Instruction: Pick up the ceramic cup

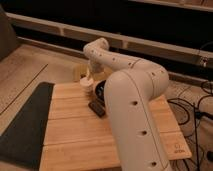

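The ceramic cup (87, 86) is small, cream-beige and round. It stands near the back left of the wooden table (75, 135). My gripper (89, 76) comes down from the white arm (131, 95) and is right above the cup, at or on its rim. I cannot tell whether it touches the cup. A black bowl (101, 89) stands just right of the cup, partly hidden by my arm. A flat black rectangular object (97, 108) lies in front of the bowl.
A tan object (79, 74) stands behind the cup at the table's back edge. A dark mat (22, 122) lies on the floor to the left of the table. Cables (192, 112) lie on the floor at the right. My arm's bulk covers the table's middle, right of centre.
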`<state>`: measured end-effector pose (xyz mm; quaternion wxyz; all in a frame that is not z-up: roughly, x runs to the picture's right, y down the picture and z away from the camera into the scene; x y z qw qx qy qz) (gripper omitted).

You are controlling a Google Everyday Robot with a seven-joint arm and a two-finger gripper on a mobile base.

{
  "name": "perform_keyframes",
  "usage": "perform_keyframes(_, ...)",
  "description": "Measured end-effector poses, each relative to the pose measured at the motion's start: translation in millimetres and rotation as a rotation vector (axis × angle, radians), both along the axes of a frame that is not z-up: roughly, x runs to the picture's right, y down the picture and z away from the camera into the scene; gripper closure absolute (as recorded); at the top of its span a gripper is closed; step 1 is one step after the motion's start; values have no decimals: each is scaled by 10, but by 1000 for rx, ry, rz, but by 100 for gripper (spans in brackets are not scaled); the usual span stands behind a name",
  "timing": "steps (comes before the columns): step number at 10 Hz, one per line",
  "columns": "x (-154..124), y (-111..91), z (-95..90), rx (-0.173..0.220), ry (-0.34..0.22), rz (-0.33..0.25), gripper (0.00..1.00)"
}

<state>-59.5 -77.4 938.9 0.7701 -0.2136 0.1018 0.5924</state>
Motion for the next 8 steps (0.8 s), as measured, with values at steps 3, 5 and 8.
perform_keyframes(3,-52,127,180,-49,-41,25,40)
perform_keyframes(5,-110,210,292,-76,-84,28,60)
perform_keyframes(8,-126,160,367,-70,-118,12,89)
